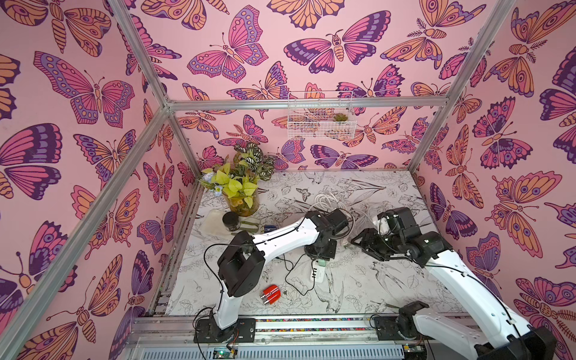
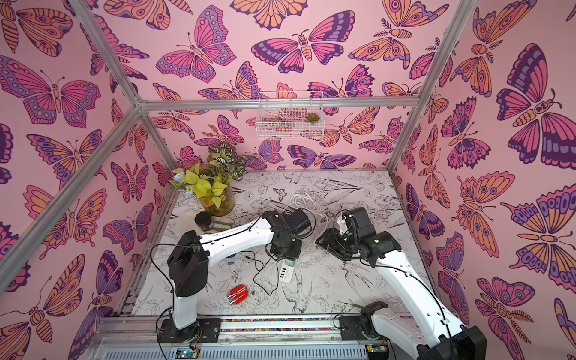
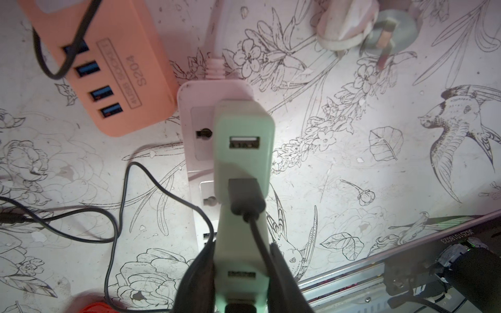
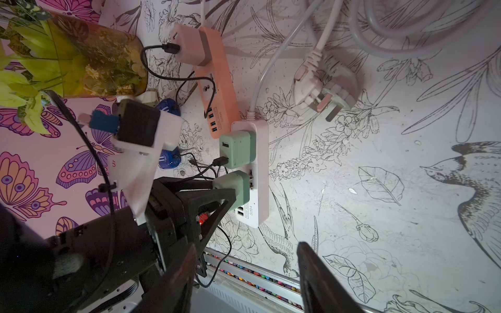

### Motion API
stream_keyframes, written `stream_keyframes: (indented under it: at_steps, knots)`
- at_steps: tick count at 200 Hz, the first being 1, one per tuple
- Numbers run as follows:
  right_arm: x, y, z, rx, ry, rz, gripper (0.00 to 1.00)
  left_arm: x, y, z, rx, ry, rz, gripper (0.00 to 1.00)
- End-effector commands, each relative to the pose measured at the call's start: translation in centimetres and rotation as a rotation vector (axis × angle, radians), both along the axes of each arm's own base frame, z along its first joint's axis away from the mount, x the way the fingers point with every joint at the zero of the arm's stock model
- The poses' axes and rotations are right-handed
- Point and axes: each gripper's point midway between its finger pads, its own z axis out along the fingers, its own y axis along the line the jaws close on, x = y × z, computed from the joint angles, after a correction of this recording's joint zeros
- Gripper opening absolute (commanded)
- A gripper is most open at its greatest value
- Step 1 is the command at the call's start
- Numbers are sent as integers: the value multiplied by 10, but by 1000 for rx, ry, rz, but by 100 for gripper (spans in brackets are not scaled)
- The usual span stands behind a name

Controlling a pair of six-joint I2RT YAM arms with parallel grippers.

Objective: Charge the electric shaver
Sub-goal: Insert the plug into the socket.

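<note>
Low at centre in a top view, the red electric shaver [image 1: 270,294] lies on the bird-and-flower printed counter [image 1: 374,290], walled by pink butterfly wallpaper [image 1: 311,56]. Higher up, the left end effector [image 3: 240,268] pinches a mint-green USB charger [image 3: 238,252] on the white power strip [image 3: 188,111]; the right end effector [image 4: 244,273] is spread, empty.

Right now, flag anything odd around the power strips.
A white mains plug lies loose on the table beside the white power strip, prongs bare, plugged into nothing; the strip may be unpowered.
</note>
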Motion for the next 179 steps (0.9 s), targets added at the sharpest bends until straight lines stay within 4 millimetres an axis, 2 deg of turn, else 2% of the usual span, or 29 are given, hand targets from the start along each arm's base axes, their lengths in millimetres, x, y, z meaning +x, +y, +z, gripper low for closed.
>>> stream_keyframes:
  at_steps: [1, 86, 140, 179]
  knots:
    - [2, -1, -2, 2, 7, -14, 61, 0, 9, -9, 68, 8, -13, 0]
    - [4, 0, -5, 10, 15, -20, 61, -2, 15, -17, 120, 37, -13, 0]
    - [4, 0, -5, 11, 16, -21, 61, -1, 15, -29, 182, 69, -23, 0]
    - [3, -3, -6, 7, 18, -28, 61, -2, 19, -45, 224, 83, -32, 0]
